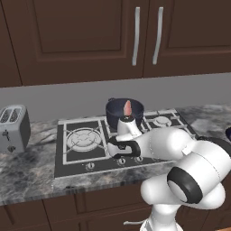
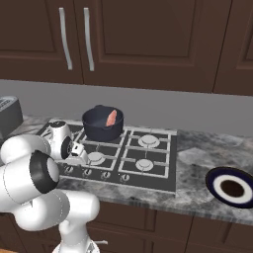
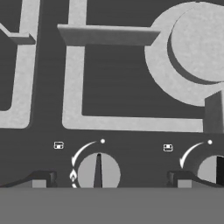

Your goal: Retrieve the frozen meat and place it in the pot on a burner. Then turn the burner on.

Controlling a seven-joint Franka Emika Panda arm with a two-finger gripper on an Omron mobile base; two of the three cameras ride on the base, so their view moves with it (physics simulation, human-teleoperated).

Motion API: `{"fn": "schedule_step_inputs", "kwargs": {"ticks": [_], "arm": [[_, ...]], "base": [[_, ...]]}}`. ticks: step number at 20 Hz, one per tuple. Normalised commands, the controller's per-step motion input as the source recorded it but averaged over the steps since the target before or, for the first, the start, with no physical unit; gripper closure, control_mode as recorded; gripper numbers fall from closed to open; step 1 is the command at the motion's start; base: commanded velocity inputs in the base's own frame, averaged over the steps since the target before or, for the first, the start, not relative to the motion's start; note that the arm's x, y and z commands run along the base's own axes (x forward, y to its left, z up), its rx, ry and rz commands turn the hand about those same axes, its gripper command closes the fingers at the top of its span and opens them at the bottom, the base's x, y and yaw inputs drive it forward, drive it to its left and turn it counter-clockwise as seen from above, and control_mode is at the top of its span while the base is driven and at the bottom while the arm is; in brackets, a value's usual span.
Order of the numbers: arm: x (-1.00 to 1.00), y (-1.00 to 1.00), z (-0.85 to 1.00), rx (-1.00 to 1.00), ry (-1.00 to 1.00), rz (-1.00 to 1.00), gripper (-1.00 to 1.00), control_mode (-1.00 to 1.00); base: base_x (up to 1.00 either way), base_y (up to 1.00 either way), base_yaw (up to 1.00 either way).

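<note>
Left base view: the round dark grey-blue straight-sided pot [image 1: 124, 113] is seated on a rear burner of the dark gas cooktop [image 1: 72, 160], near its back edge. The small pinkish-red slab of frozen meat [image 1: 128, 107] is propped upright inside it, leaning on the wall, so the placing step is judged done. The two-finger gripper [image 1: 122, 152] is held low over the cooktop's front edge, by the row of round knobs [image 1: 90, 166], presumably for the burner-on step. A silver toaster [image 1: 13, 127] is parked at the counter's left end.

Right base view: pot [image 2: 103, 123] and meat [image 2: 111, 118] are seen at the cooktop's back-middle burner. The gripper [image 2: 80, 154] is lowered toward the front-left knobs. A dark blue plate with a white ring [image 2: 231, 188] is set on the marbled grey counter [image 2: 197, 148] right of the cooktop, near its front edge.

Hand view: a grey knob with a dark pointer ridge [image 3: 98, 172] is framed between the finger tips [image 3: 41, 179], which stand apart on either side without touching it. A second knob [image 3: 213, 169] sits beside it, at the right edge. Which knob feeds the pot's burner cannot be told.
</note>
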Motion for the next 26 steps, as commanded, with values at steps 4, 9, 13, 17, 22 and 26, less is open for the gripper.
{"fn": "schedule_step_inputs", "kwargs": {"ticks": [4, 9, 13, 17, 22, 26], "arm": [[0.00, 0.00, 0.00, 0.00, 0.00, 0.00, -1.00, -1.00], [0.00, -0.01, 0.00, 0.00, 0.00, 0.00, -1.00, -1.00], [0.00, 0.00, 0.00, 0.00, 0.00, 0.00, -1.00, -1.00], [0.00, 0.00, 0.00, 0.00, 0.00, 0.00, -1.00, -1.00], [0.00, -0.11, 0.00, 0.00, 0.00, -0.01, -1.00, -1.00], [0.00, -0.31, 0.00, 0.00, 0.01, 0.00, -1.00, -1.00]], "base": [[0.00, 0.00, 0.00], [0.00, 0.00, 0.00], [0.00, 0.00, 0.00], [0.00, 0.00, 0.00], [0.00, 0.00, 0.00], [0.00, 0.00, 0.00]]}}
